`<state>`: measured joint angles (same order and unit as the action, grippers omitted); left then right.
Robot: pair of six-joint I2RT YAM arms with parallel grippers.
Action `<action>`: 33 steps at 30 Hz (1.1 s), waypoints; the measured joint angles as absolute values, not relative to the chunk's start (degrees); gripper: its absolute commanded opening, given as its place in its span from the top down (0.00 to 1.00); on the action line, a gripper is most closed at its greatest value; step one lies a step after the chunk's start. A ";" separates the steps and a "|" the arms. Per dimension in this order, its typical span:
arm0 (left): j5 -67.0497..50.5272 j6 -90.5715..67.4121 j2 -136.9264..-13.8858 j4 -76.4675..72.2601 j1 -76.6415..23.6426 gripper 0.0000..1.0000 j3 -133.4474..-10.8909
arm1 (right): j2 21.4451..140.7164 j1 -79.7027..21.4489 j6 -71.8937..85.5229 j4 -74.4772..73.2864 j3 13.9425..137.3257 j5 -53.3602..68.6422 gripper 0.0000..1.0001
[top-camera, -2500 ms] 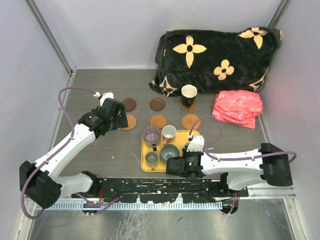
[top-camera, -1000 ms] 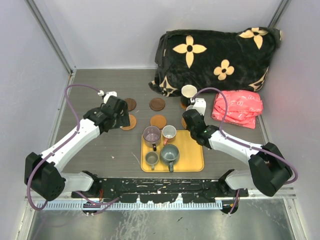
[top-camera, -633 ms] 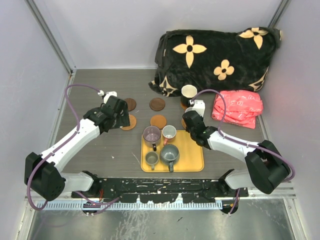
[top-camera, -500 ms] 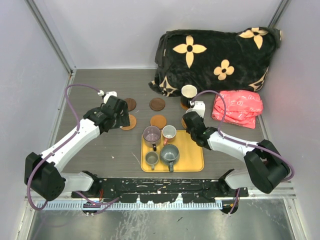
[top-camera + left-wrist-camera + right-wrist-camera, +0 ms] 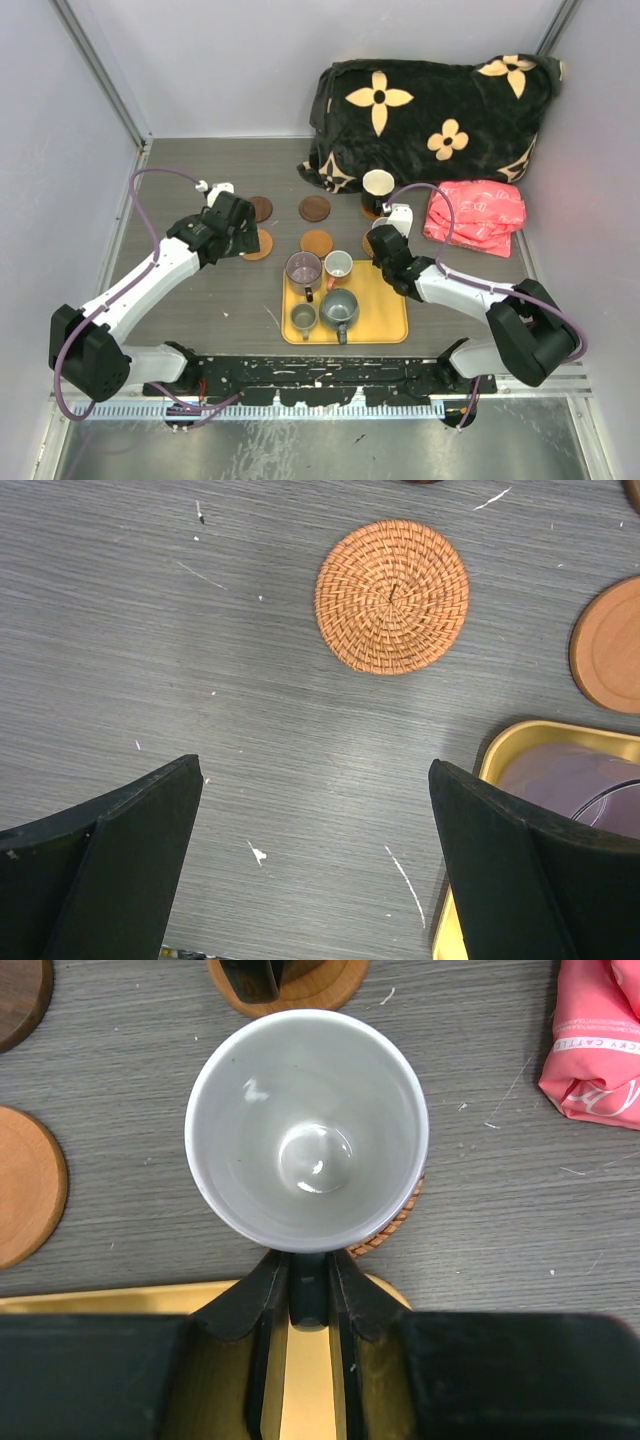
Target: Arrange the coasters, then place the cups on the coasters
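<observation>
My right gripper (image 5: 310,1295) is shut on the handle of a grey cup (image 5: 308,1130), which stands upright over a woven wicker coaster (image 5: 402,1220). From above, that right gripper (image 5: 387,245) and grey cup (image 5: 381,229) are just beyond the yellow tray (image 5: 385,310). A black cup (image 5: 378,186) stands on a coaster behind it. On the tray are a purple cup (image 5: 303,268), a white cup (image 5: 338,265), a grey cup (image 5: 339,305) and an olive cup (image 5: 303,317). My left gripper (image 5: 315,780) is open and empty above the table, near another wicker coaster (image 5: 392,596).
Two dark brown coasters (image 5: 260,208) (image 5: 315,208) and an orange-brown coaster (image 5: 317,243) lie bare beyond the tray. A black blanket with tan flowers (image 5: 430,115) and a pink bag (image 5: 477,217) fill the back right. Walls close in on both sides.
My right gripper carried the grey cup from the tray to the far right wicker coaster, and in the last second shifted slightly nearer with it. The left arm has stayed put.
</observation>
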<state>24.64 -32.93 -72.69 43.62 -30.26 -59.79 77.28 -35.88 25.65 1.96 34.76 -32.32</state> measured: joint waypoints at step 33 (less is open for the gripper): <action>24.91 -33.39 -72.69 43.70 -30.26 0.02 -59.79 | 68.27 -35.92 29.34 -10.09 38.96 -31.75 0.56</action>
<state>24.91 -33.39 -72.69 43.70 -30.26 -59.79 68.27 -35.92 29.34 -10.09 38.96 -31.75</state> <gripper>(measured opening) 0.983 0.442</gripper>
